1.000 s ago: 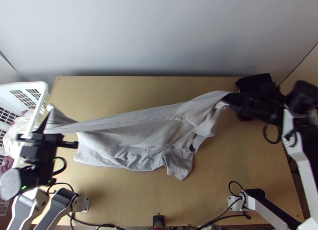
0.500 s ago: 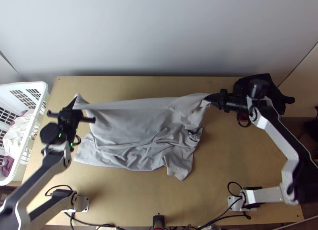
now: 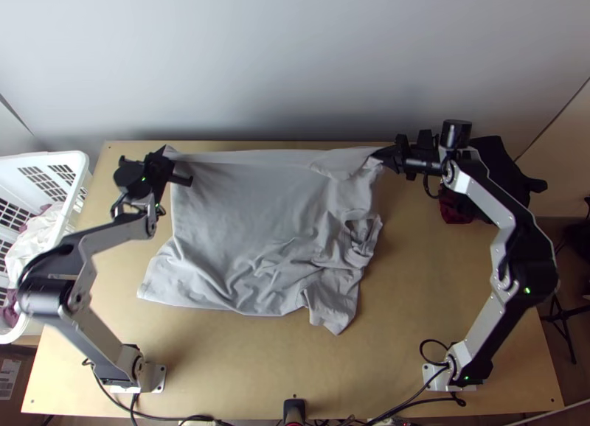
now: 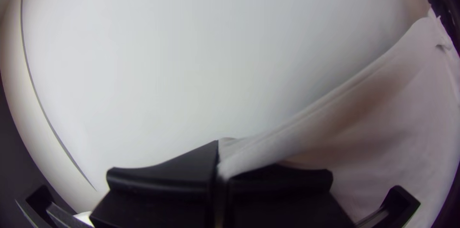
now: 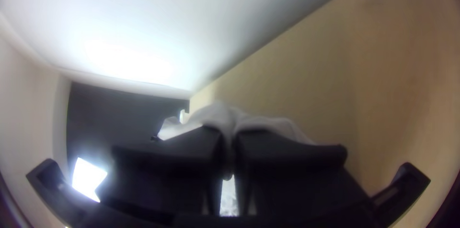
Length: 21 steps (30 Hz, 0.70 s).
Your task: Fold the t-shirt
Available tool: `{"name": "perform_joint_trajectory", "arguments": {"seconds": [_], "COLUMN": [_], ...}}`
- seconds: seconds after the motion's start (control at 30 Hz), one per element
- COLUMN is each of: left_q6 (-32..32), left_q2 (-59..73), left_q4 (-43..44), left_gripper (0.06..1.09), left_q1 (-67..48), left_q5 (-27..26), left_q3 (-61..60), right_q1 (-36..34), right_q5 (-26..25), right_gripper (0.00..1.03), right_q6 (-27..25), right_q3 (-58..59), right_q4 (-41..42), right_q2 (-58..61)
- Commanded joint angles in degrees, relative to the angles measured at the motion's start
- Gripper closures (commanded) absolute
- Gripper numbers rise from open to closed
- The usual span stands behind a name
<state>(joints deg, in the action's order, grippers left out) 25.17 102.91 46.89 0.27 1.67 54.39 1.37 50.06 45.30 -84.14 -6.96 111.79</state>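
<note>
Left end effector (image 3: 165,155) and right end effector (image 3: 382,158) each pinch the grey t-shirt (image 3: 243,220), its edge stretched between them, the rest trailing rumpled onto the desk (image 3: 435,286).

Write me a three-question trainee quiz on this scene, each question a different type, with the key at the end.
1. True or false: the left gripper and the right gripper both hold the t-shirt.

2. Multiple choice: where is the white basket?
a) At the robot's right
b) At the robot's left
c) Between the two arms

3. Fill in "nearest" or "farthest from": the t-shirt edge stretched between the grippers is the one ____ the wall behind the table.

Key: 1. True; 2. b; 3. nearest
</note>
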Motion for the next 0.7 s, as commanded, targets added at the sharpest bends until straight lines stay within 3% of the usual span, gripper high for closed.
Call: {"name": "perform_joint_trajectory", "arguments": {"seconds": [0.0,0.1,0.4,0.67], "left_q6": [-1.2,-4.7,-9.1,-12.3], "left_q2": [14.9,17.2,25.5,31.5], "left_q4": [0.3,0.0,-1.7,-6.1], "left_gripper": [1.05,1.05,1.05,1.05], "left_q1": [0.0,-0.1,0.1,0.3], "left_q5": [0.3,0.4,1.7,3.7], "left_q3": [13.3,17.5,32.0,41.6], "right_q1": [-0.9,-1.2,-2.0,-0.8], "right_q5": [-2.0,-4.1,-8.3,-14.5], "right_gripper": [1.00,1.00,1.00,1.00], "right_q6": [0.1,0.1,-1.0,-3.6], "right_q3": [-13.0,-19.0,-49.6,-51.6], "right_q4": [-1.8,-2.5,-14.6,-11.6], "right_q2": [11.0,14.6,32.0,35.9]}}
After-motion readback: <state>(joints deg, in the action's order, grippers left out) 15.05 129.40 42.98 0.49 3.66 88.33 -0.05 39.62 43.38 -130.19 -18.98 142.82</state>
